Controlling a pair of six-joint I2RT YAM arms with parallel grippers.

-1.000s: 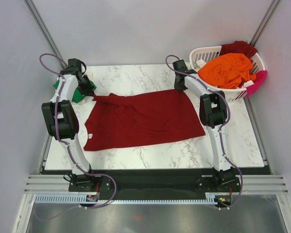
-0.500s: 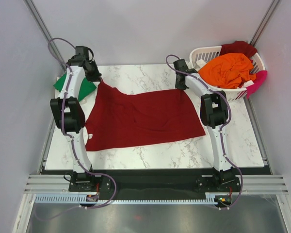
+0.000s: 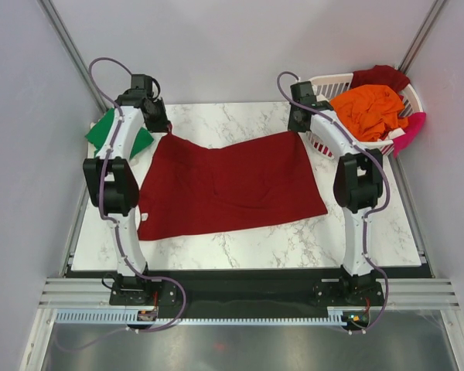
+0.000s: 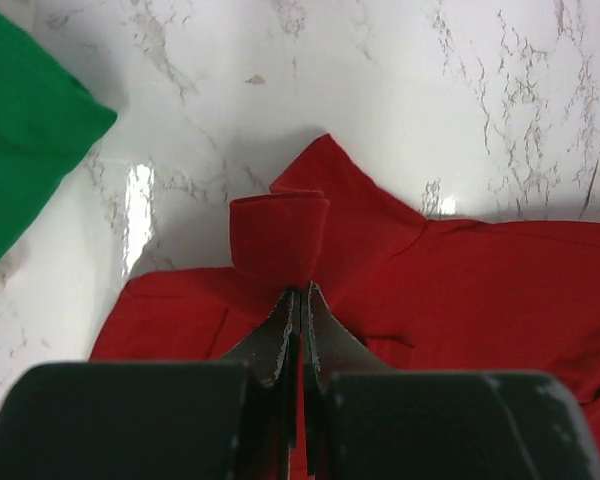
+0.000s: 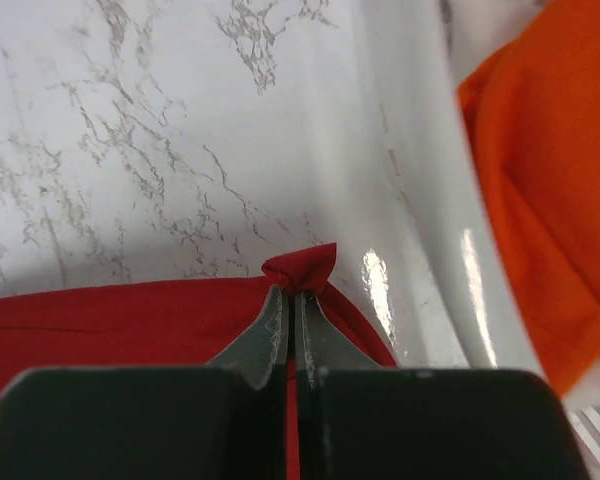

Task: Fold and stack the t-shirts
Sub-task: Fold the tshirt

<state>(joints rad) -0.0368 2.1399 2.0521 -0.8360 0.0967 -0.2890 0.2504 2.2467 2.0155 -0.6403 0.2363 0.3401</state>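
The marble table (image 3: 371, 232) bears the large dark red t-shirt (image 3: 228, 185), spread across its middle. A white laundry basket (image 3: 322, 83) far right holds an orange t-shirt (image 3: 367, 108); a green t-shirt (image 3: 107, 133) lies far left. The left gripper (image 4: 300, 298) and right gripper (image 5: 290, 298) each have jaws clamped on one far corner of the red shirt

Table (image 3: 240, 247): white marble top, grey veins, glossy in the wrist views. Basket (image 3: 325, 83): white slotted plastic, at the table's far right corner. Walls (image 3: 240, 46): plain grey on 3 sides. 2 metal struts (image 3: 69, 46) slant up the back corners. Ribbed metal rail (image 3: 425, 292) runs along the near edge.
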